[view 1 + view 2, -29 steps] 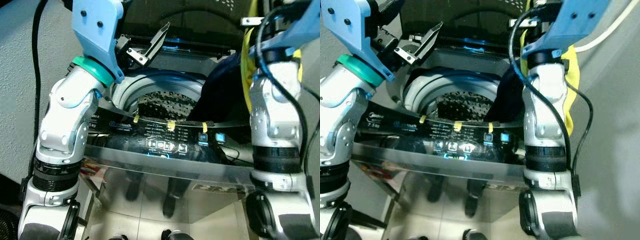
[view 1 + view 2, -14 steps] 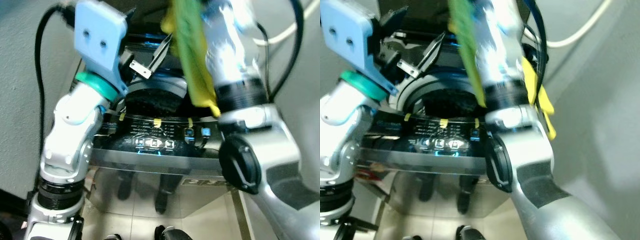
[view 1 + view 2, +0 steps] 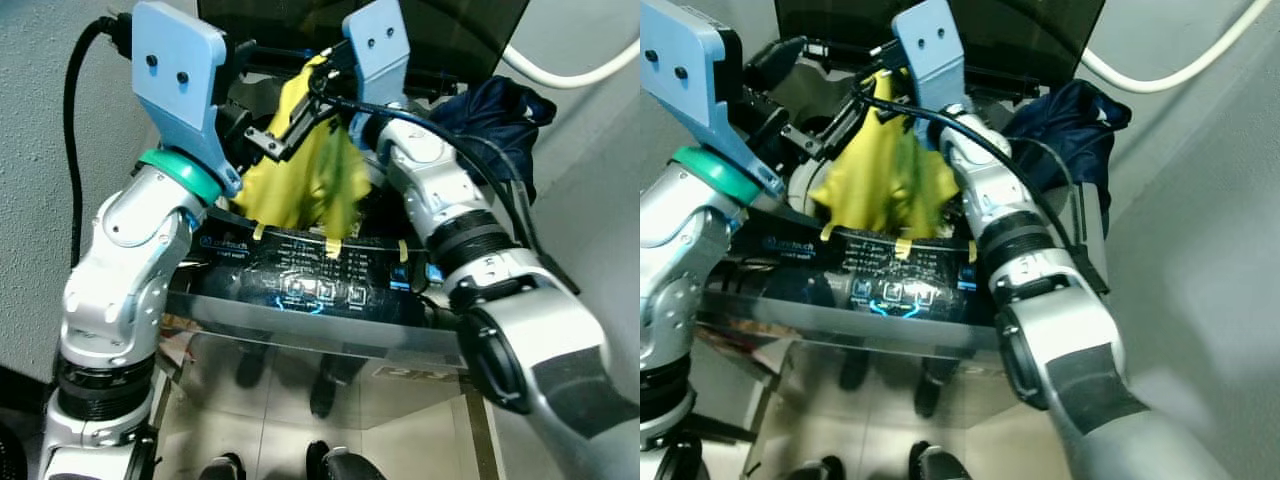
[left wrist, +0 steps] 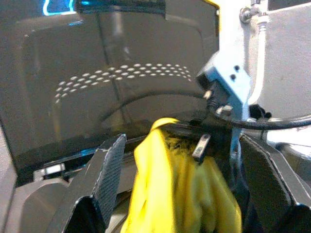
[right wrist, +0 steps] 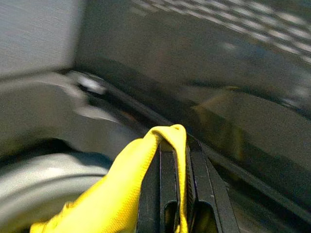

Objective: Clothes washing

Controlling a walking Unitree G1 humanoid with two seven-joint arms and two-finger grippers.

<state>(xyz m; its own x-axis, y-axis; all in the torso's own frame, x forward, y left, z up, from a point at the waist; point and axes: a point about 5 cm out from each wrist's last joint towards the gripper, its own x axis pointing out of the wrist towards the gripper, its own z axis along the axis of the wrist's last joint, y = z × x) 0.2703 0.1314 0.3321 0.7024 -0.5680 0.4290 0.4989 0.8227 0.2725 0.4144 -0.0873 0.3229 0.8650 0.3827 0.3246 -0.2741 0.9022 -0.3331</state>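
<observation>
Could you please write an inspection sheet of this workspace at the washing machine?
Surface: washing machine open at the top, control panel lit.
Job's things: yellow garment hangs over the drum opening; dark blue garment lies on the machine's right side.
Clutter: yellow tape strips on the panel.
Grippers: right gripper shut on the yellow garment's top; left gripper open, fingers on either side of the garment.
Cables: black cable on the left arm; white hose along the wall.
Surroundings: grey wall, tiled floor.
</observation>
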